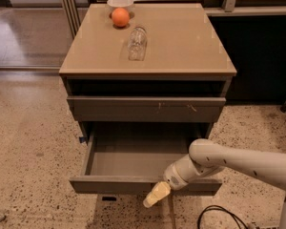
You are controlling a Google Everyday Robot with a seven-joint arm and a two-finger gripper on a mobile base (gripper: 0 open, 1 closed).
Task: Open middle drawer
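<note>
The middle drawer (114,184) is a dark grey handleless front with a shallow grey tray (133,160) behind it. It stands pulled well out of the tan-topped cabinet (186,46), and the tray is empty. My gripper (155,195), cream-coloured at its tip, sits at the drawer front's lower edge, right of centre, on the end of my white arm (238,161), which reaches in from the right. The arm covers the right part of the drawer front.
Above the open drawer is a shut grey front with white scratch marks (143,109). On the cabinet top are an orange (120,17), a white bowl (120,3) and a clear glass lying on its side (137,43). A black cable (219,216) lies on the speckled floor.
</note>
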